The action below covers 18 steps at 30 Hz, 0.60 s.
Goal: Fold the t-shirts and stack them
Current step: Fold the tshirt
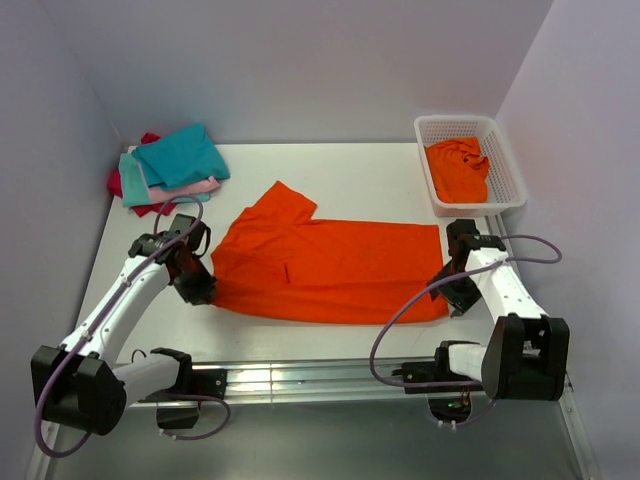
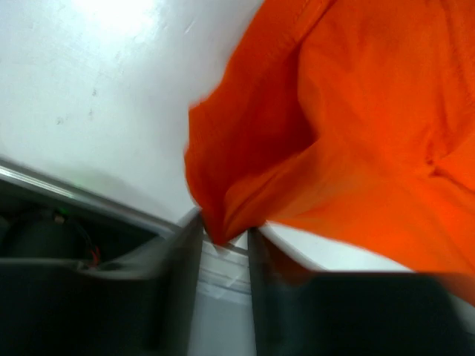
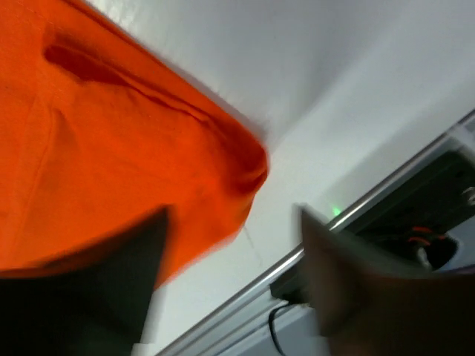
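Note:
A bright orange t-shirt (image 1: 330, 262) lies spread across the middle of the white table, one sleeve pointing to the back. My left gripper (image 1: 197, 290) is at its near left corner. In the left wrist view the jaws (image 2: 225, 226) stand close together, pinching a bunched corner of the shirt (image 2: 356, 111). My right gripper (image 1: 452, 298) is at the near right corner. Its jaws (image 3: 231, 211) stand wide apart, with the shirt's corner (image 3: 111, 148) between them and ungripped. Folded teal (image 1: 180, 155), pale pink (image 1: 195, 187) and crimson (image 1: 118, 182) t-shirts are stacked at the back left.
A white lattice basket (image 1: 508, 165) at the back right holds a crumpled orange t-shirt (image 1: 458, 168). A metal rail (image 1: 300, 378) runs along the table's near edge, close to both grippers. Walls close in the table on the left, back and right.

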Motion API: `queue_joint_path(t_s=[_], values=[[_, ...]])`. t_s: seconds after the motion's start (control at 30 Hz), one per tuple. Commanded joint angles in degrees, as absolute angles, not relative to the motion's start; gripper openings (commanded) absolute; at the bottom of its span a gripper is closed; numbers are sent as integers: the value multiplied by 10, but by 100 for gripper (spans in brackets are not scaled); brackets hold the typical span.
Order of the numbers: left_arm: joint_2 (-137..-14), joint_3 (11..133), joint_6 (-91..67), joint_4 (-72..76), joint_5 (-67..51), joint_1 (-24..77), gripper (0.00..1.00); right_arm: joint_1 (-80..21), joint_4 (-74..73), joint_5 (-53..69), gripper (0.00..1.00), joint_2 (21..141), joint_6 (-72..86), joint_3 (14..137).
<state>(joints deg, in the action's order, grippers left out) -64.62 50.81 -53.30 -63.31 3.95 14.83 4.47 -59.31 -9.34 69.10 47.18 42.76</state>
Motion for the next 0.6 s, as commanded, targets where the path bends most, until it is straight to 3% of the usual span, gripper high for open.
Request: queue_joint_path(t_s=[0.0, 0.03, 0.07, 0.1, 0.13, 0.33, 0.4, 0.57], values=[[-634, 547, -529, -710, 46, 149, 42, 50, -644, -98, 88, 666, 475, 441], [-632, 554, -526, -719, 44, 149, 53, 50, -652, -98, 95, 662, 475, 447], [-632, 562, -522, -731, 41, 149, 62, 50, -660, -100, 96, 657, 475, 454], [-632, 590, -517, -756, 40, 149, 81, 50, -677, -102, 96, 645, 475, 472], [-633, 611, -513, -770, 40, 149, 84, 50, -686, -103, 96, 639, 476, 482], [-711, 814, -448, -726, 66, 145, 86, 50, -684, -91, 96, 615, 469, 566], [-792, 902, -441, -710, 85, 151, 83, 50, -645, -65, 95, 630, 450, 579], [-989, 1061, -389, -538, 5, 157, 77, 50, -587, -35, 95, 675, 422, 599]])
